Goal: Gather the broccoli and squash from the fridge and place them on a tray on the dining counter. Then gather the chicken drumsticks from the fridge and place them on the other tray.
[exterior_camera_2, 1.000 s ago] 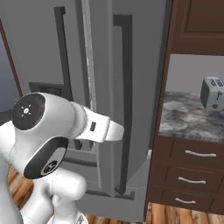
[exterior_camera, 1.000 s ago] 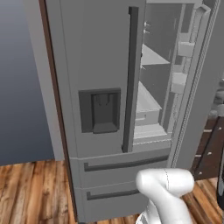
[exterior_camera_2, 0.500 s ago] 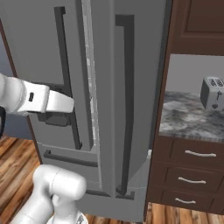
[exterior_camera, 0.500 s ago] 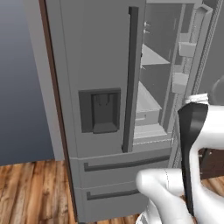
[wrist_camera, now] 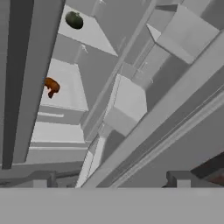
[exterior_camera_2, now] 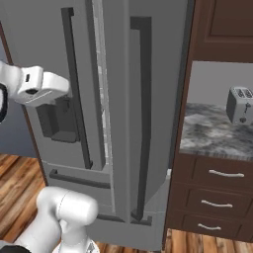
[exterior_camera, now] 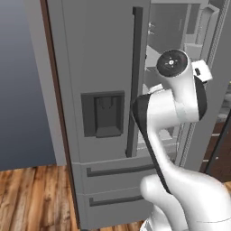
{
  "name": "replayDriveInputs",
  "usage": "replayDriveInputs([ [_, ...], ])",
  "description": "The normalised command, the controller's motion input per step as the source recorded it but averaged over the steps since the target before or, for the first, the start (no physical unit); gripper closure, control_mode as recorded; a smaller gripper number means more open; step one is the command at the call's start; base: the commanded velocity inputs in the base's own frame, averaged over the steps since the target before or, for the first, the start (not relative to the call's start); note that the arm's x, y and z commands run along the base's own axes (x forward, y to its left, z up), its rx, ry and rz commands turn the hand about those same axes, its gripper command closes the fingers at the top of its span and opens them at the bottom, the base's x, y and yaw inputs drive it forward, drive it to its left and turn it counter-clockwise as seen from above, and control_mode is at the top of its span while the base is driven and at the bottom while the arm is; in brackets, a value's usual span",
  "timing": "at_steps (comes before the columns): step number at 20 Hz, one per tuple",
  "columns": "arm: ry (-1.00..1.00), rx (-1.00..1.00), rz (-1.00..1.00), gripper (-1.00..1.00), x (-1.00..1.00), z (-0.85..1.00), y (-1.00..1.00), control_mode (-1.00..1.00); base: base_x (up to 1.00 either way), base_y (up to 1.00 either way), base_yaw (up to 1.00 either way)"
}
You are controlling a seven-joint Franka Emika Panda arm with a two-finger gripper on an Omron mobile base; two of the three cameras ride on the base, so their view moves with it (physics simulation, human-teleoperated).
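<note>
We're at the fridge [exterior_camera: 103, 67], right door open, arm reaching toward the opening. Fingers [wrist_camera: 109, 179] spread wide, holding nothing. Hand view: a dark green round vegetable [wrist_camera: 74, 20] on an upper shelf, probably the squash, and a drumstick [wrist_camera: 51, 85] one shelf lower. Fetch step. Next: push in and line up on the vegetable.

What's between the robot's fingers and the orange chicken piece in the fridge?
In the hand view, bare white fridge shelves lie between the gripper and the chicken drumstick; the closed door's dark handle stands beside it.
</note>
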Motion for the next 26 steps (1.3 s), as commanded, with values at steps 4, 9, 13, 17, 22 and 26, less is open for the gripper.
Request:
replayDriveInputs([
  [4,0.12,-0.18,-0.01,-1.0,1.0,-0.01,0.08,-1.0,0.0,0.0,0.0],
  [9,0.2,-0.16,-0.12,-1.0,0.98,-0.08,-0.11,-1.0,0.0,0.0,0.0],
  [13,0.25,-0.09,-0.19,-1.0,0.81,-0.04,-0.48,-1.0,0.0,0.0,0.0],
  [17,0.21,-0.06,-0.18,-1.0,0.59,-0.02,-0.69,-1.0,0.0,0.0,0.0],
  [22,0.1,-0.04,-0.17,-1.0,0.14,-0.02,-0.8,-1.0,0.0,0.0,0.0],
  [26,0.04,0.0,-0.16,-1.0,-0.3,-0.06,-0.93,-1.0,0.0,0.0,0.0],
])
